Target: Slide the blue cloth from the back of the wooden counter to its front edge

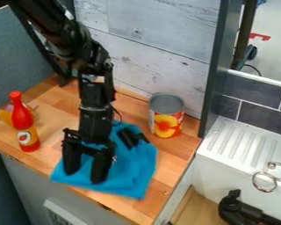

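Standing open, tool (84, 176) is positioned over blue cloth (131, 172); fingers set well apart, nothing seen gripped. Cloth spread on wooden surface (172, 154), near front edge; fingertip contact cannot be told. Risks: fabric missed if closed too high; black object (128, 137) dragged into can (166, 120) if cloth is pulled sideways.

A red bottle (23, 121) and a can (166, 116) stand upright.
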